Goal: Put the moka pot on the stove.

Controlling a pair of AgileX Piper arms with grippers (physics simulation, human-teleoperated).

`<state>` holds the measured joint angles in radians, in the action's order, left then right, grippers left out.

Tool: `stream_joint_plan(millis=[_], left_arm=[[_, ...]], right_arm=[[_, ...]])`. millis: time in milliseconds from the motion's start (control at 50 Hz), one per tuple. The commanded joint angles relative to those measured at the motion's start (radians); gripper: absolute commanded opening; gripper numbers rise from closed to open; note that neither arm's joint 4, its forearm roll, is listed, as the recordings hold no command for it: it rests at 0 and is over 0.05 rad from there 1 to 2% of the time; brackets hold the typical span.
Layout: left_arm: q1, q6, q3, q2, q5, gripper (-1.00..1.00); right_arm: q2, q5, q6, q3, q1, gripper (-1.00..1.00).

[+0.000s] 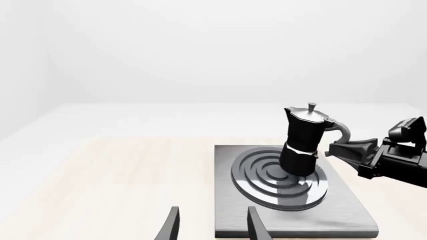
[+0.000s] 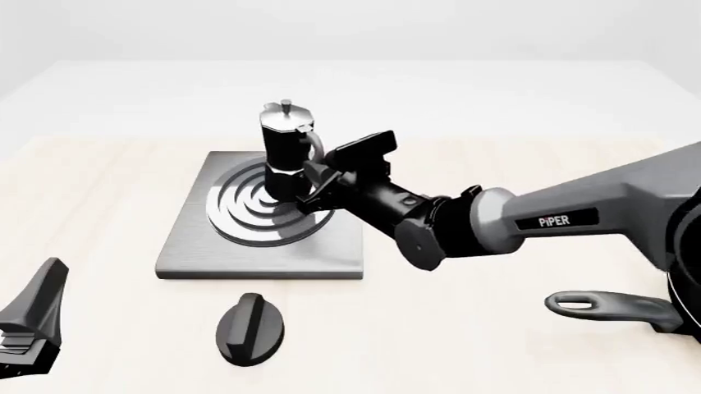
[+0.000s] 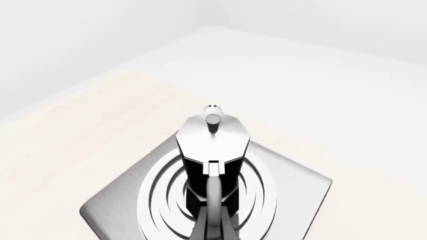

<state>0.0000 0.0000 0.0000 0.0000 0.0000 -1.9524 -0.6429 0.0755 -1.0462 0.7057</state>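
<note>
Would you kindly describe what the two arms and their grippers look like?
The right arm has a smooth grey link with white "PIPER" lettering, then a black wrist and blocky black right gripper. The left gripper shows slim, flat dark-grey fingers. No cables are visible.

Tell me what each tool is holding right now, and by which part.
The right tool grips the moka pot by its curved silver handle, with the pot on the stove. The left tool is open, holding nothing.

The right arm (image 2: 570, 217) reaches in from the right toward the far left, its gripper (image 2: 320, 176) closed on a curved handle. The left gripper (image 2: 33, 324) rests low at the near left, fingers (image 1: 172, 225) parted.
</note>
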Motion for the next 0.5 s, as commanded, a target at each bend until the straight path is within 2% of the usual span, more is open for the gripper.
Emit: stream_joint_plan(millis=[20, 500], left_arm=[[0.000, 0.000, 0.000, 0.000, 0.000, 1.00], [0.000, 0.000, 0.000, 0.000, 0.000, 1.00]], right_arm=[[-0.013, -0.016, 0.018, -0.023, 0.002, -1.00], [-0.015, -0.026, 0.026, -0.020, 0.011, -1.00]])
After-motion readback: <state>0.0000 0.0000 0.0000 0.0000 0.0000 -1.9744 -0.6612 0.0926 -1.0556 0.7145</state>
